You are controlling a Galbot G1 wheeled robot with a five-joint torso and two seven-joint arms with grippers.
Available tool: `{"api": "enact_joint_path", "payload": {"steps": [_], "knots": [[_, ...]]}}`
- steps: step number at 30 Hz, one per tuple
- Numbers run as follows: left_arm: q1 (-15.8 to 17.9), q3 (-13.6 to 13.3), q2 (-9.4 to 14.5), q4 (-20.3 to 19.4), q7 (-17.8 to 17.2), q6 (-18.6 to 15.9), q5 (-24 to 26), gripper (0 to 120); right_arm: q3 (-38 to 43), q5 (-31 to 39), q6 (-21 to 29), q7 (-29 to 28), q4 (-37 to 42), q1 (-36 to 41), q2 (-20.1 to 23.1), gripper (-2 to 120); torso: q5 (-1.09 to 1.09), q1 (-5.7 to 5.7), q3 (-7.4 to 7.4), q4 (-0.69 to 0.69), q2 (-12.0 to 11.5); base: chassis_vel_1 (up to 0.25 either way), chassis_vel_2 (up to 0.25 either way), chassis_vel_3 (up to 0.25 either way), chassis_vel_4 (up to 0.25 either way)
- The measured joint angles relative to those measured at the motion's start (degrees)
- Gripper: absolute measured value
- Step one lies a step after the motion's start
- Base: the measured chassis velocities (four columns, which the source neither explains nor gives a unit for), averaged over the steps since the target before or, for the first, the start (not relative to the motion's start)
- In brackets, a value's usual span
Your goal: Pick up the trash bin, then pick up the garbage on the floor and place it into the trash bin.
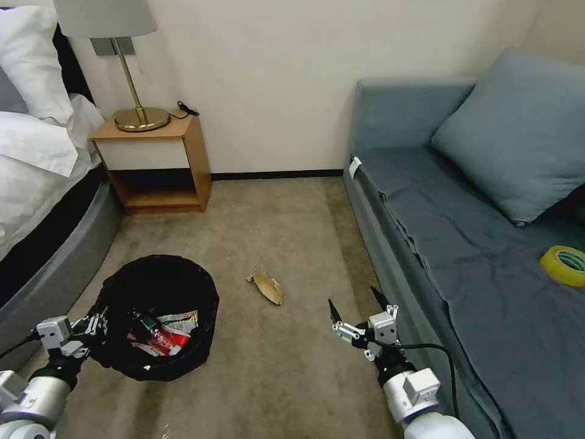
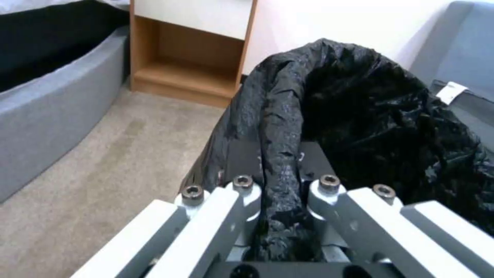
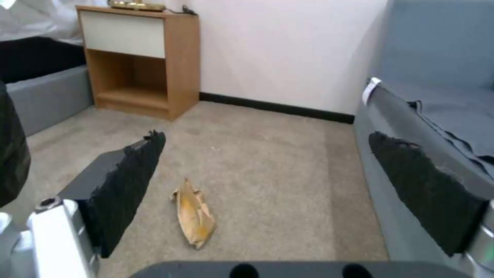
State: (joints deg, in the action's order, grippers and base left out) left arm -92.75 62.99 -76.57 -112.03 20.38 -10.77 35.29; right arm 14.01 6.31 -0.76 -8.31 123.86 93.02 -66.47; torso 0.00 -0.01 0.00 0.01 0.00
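Note:
The round black trash bin (image 1: 159,292) with its black liner hangs at lower left, and my left gripper (image 1: 91,326) is shut on its near rim (image 2: 280,162). Inside lie a red-and-white carton (image 1: 159,341) and other wrappers. One piece of garbage, a tan curled scrap (image 1: 268,285) (image 3: 193,213), lies on the carpet between the bin and the sofa. My right gripper (image 1: 358,308) hovers open near the sofa's front, a short way nearer to me than the scrap and to its right, with nothing between its fingers (image 3: 129,181).
A grey sofa (image 1: 463,244) runs along the right with a cushion and a yellow tape roll (image 1: 563,265) on it. A wooden nightstand (image 1: 158,164) with a lamp stands at the back left beside the bed (image 1: 42,183). Carpet lies open in the middle.

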Motion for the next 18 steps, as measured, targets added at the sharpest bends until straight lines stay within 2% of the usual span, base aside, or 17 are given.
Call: {"api": "enact_joint_path", "payload": {"steps": [18], "knots": [[1.33, 0.62, -0.06, 1.14, -0.23, -0.09, 0.66, 6, -0.13, 0.71, 2.94, 2.31, 0.28, -1.72, 1.37, 100, 0.0, 0.0, 0.0, -0.01, 0.0, 0.0, 0.0, 0.0, 0.0]]}}
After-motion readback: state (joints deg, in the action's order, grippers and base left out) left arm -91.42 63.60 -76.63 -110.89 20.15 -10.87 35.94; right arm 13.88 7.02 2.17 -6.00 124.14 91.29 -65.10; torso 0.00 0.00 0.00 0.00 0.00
